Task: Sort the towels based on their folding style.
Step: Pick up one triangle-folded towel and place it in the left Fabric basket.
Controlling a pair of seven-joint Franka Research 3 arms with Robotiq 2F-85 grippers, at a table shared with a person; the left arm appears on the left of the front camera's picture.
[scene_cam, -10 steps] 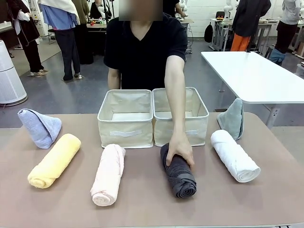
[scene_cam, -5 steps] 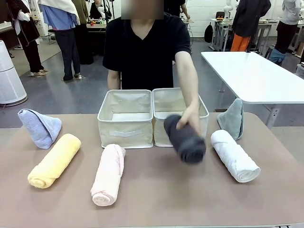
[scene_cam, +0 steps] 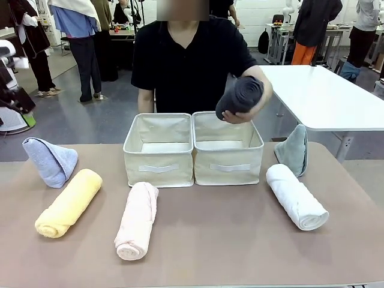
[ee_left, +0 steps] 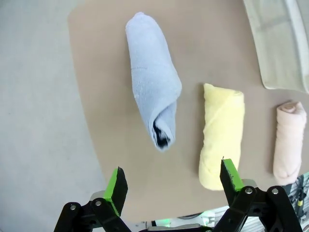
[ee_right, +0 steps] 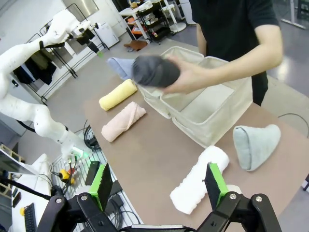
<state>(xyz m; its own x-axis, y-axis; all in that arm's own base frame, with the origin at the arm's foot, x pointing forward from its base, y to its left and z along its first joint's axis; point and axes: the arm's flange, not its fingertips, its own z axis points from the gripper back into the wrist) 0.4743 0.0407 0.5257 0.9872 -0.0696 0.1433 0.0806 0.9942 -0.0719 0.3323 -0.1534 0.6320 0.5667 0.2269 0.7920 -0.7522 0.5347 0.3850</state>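
The person's hand [scene_cam: 249, 105] holds the dark grey rolled towel [scene_cam: 240, 95] in the air over the right beige bin [scene_cam: 228, 165]. On the table lie a yellow roll [scene_cam: 69, 202], a pale pink roll [scene_cam: 137, 219] and a white roll [scene_cam: 297, 196]. A lavender-blue cone [scene_cam: 51, 161] sits at the far left and a grey-teal cone [scene_cam: 293, 150] at the right. My left gripper [ee_left: 174, 173] hangs open above the lavender-blue cone [ee_left: 152, 92] and the yellow roll [ee_left: 222, 135]. My right gripper [ee_right: 158, 178] is open, high up off to the side, with the white roll [ee_right: 200, 179] ahead of it.
The left beige bin [scene_cam: 159, 167] stands beside the right one at the table's middle back. My left arm [scene_cam: 13, 84] shows at the left edge of the front view. A white table [scene_cam: 318, 96] and other people stand behind.
The person has lifted the dark grey roll off the table and raised it above the right bin. My left arm has come into the front view at the left edge.
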